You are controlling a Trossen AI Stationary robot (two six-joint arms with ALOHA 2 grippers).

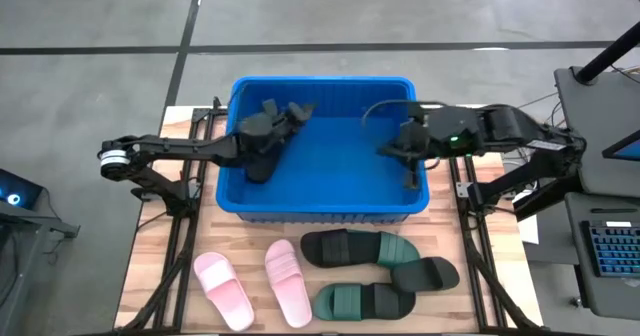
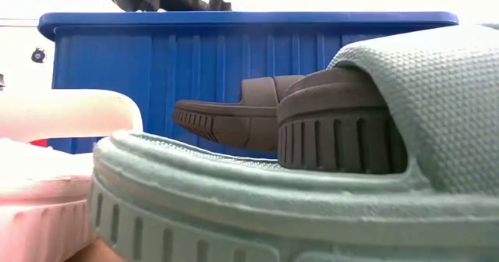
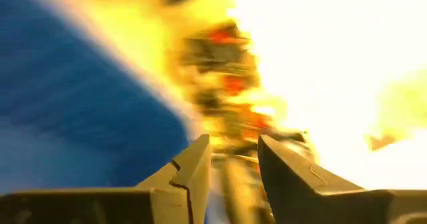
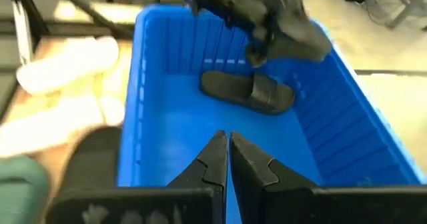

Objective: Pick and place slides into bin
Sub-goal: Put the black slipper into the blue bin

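Bin: the bright blue bin (image 1: 322, 201) fills the centre of the high view, on the wooden table (image 1: 160, 266), both arms reaching in over its side walls.

Slides outside the bin: seven lie on the table along the lower edge of the high view. Two are light pink slides (image 1: 224, 289) at lower left. The other five are dark, one black slide (image 1: 335, 247) butted against a green one (image 1: 392, 248), and below them a green slide (image 1: 346, 301) with two black ones (image 1: 430, 275) at its right.

Slide inside the bin: one black slide (image 4: 248, 91) rests on the bin floor, near the far wall in the right wrist view (in the high view the left arm covers that spot, so I cannot place it there).

Left gripper: the left gripper (image 1: 290, 113) sits at the upper left of the bin, at rim height. Its jaws stand apart with nothing clearly between them; whether the dark mass around it in the high view is another slide I cannot tell.

Right gripper: the right gripper (image 1: 411, 166) hangs inside the bin's right wall, its fingers (image 4: 212, 159) pressed together on nothing.

Deciding relation: every remaining slide lies toward the lower edge of the high view from both grippers, outside the bin's near wall. The pink pair, long axes slanting down to the right, is nearer the left arm; the dark five, long axes roughly left to right, are nearer the right arm.

Count: eight slides for certain, one bin, two grippers.
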